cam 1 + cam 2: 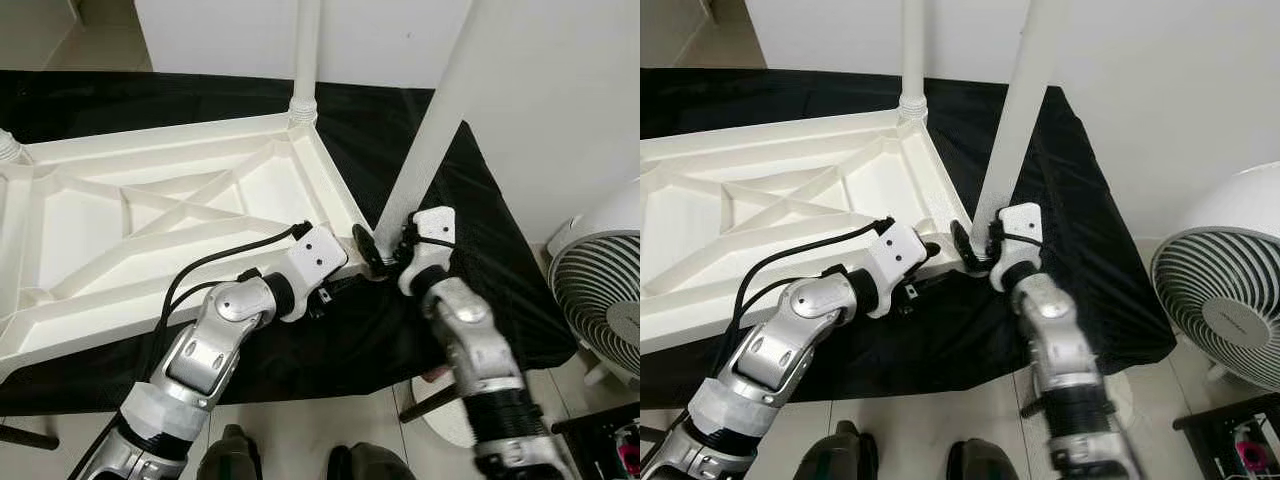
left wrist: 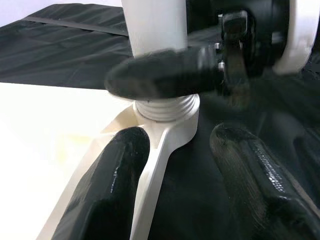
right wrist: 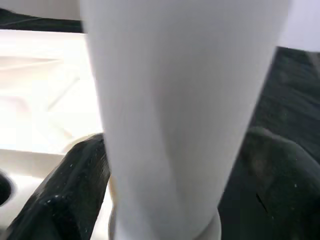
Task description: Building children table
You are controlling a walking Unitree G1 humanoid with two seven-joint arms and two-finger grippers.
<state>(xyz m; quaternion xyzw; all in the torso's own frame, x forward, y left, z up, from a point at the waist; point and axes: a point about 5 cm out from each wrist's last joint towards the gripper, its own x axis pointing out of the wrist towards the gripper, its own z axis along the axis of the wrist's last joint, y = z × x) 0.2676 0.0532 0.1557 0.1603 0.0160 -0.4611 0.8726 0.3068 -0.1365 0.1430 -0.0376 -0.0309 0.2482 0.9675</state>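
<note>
A white plastic table top [image 1: 150, 220] lies upside down on a black cloth [image 1: 480, 200]. One white leg [image 1: 305, 60] stands upright in the far corner socket. A second white leg [image 1: 440, 120] stands tilted at the near right corner, with its threaded end [image 2: 167, 107] at the socket. My right gripper [image 1: 385, 250] is shut on this leg just above the socket, its fingers [image 3: 75, 190] hugging both sides. My left gripper [image 2: 180, 190] is open and straddles the corner rim of the table top right below that socket.
A white floor fan [image 1: 600, 290] stands close on the right, beside the cloth's edge. A white wall rises behind the table. My feet [image 1: 230, 460] are on the pale floor at the front edge. A dark object [image 1: 600, 440] sits at the lower right.
</note>
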